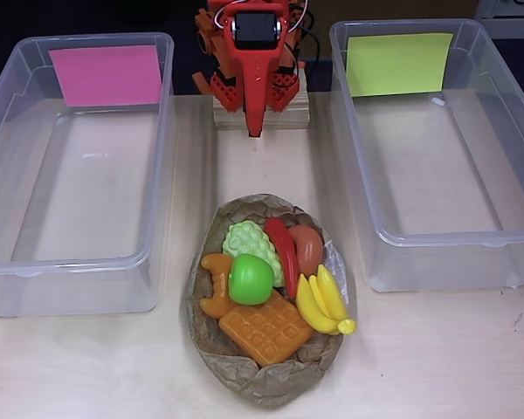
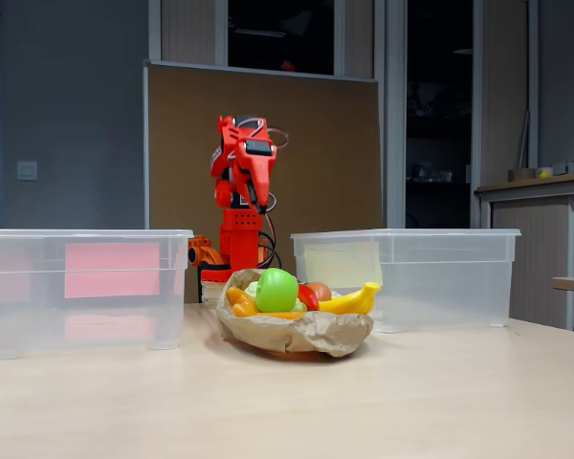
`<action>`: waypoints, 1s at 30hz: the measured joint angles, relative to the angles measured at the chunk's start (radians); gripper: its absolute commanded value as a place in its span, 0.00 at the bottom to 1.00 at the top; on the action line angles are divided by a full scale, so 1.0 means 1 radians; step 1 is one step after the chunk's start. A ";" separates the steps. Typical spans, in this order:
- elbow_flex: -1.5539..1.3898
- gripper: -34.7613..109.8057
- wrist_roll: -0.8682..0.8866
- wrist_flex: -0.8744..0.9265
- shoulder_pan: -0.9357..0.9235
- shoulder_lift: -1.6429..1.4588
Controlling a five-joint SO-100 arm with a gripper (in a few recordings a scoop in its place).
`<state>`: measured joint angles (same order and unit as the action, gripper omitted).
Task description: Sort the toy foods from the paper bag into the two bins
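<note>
While the end effector [image 1: 255, 131] hangs folded at its base, jaws look narrow, holding nothing | paper bag [image 1: 266, 384] of toy foods [image 1: 266, 279] lies straight ahead, between both bins [image 1: 79, 175].

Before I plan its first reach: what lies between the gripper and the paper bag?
In the overhead view, only bare table separates the gripper from the paper bag.

The red arm [image 2: 241, 206] is folded up tall over its base at the far side of the table [image 2: 411, 402]. Its gripper [image 1: 255, 129] points down, the fingers [image 2: 259, 203] drawn together to a narrow tip, holding nothing.
</note>
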<state>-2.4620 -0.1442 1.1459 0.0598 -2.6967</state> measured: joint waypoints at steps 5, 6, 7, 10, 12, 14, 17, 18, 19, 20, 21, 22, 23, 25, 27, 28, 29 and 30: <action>0.307 0.24 0.009 -0.015 0.003 0.400; 0.354 0.24 0.031 -0.025 0.008 0.474; 0.408 0.24 0.069 -0.031 0.014 0.554; 0.541 0.26 0.210 -0.031 0.040 0.738; 0.624 0.31 0.227 -0.031 0.057 0.856; 0.706 0.39 0.242 -0.018 0.075 0.954; 0.795 0.50 0.264 0.008 0.094 1.072; 0.815 0.52 0.265 0.015 0.094 1.100; 0.830 0.54 0.275 0.026 0.097 1.131; 0.844 0.55 0.278 0.031 0.100 1.157; 0.859 0.56 0.285 0.035 0.103 1.186; 0.874 0.56 0.290 0.044 0.106 1.206; 0.893 0.57 0.295 0.052 0.107 1.229; 0.905 0.57 0.308 0.066 0.104 1.264; 0.907 0.59 0.336 0.080 0.095 1.287; 0.913 0.60 0.348 0.084 0.091 1.302; 0.913 0.60 0.371 0.092 0.081 1.319; 0.913 0.60 0.394 0.101 0.074 1.328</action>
<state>-1.5493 0.2500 1.2471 0.1335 -1.3683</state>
